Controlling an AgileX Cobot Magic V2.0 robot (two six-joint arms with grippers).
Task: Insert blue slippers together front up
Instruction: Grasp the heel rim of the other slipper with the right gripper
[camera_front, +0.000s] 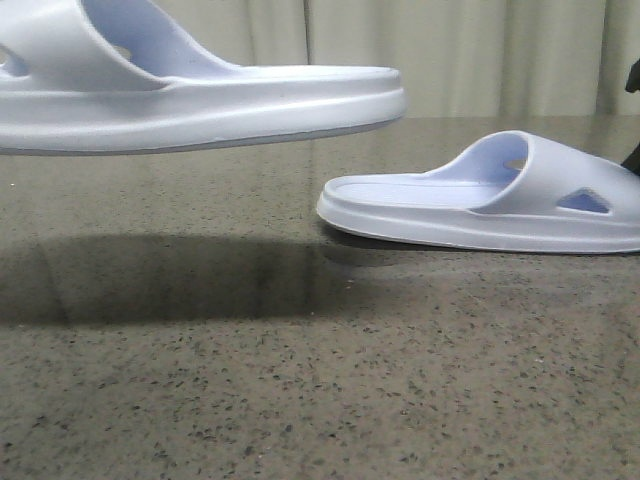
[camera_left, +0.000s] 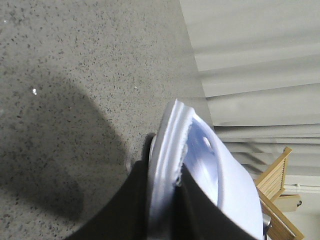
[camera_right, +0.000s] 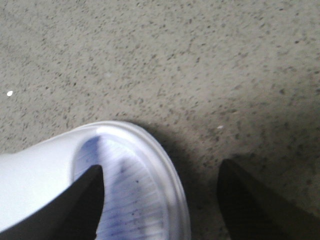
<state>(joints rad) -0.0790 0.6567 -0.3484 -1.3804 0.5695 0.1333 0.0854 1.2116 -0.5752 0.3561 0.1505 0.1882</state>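
Note:
One of the blue slippers (camera_front: 200, 95) hangs in the air at the upper left of the front view, level, with its shadow on the table below. In the left wrist view my left gripper (camera_left: 165, 200) is shut on this slipper (camera_left: 200, 165), its dark fingers (camera_left: 125, 210) pinching the thick sole edge. The other slipper (camera_front: 480, 195) lies flat on the table at the right, strap to the right. My right gripper (camera_right: 161, 167) stands open over the end of that slipper (camera_right: 130, 185). One finger (camera_right: 82, 205) is above the ribbed footbed and the other is outside the rim above the table.
A dark speckled stone tabletop (camera_front: 300, 380) fills the scene. Pale curtains (camera_front: 470, 50) hang behind it. A wooden chair frame (camera_left: 275, 175) shows beyond the table in the left wrist view.

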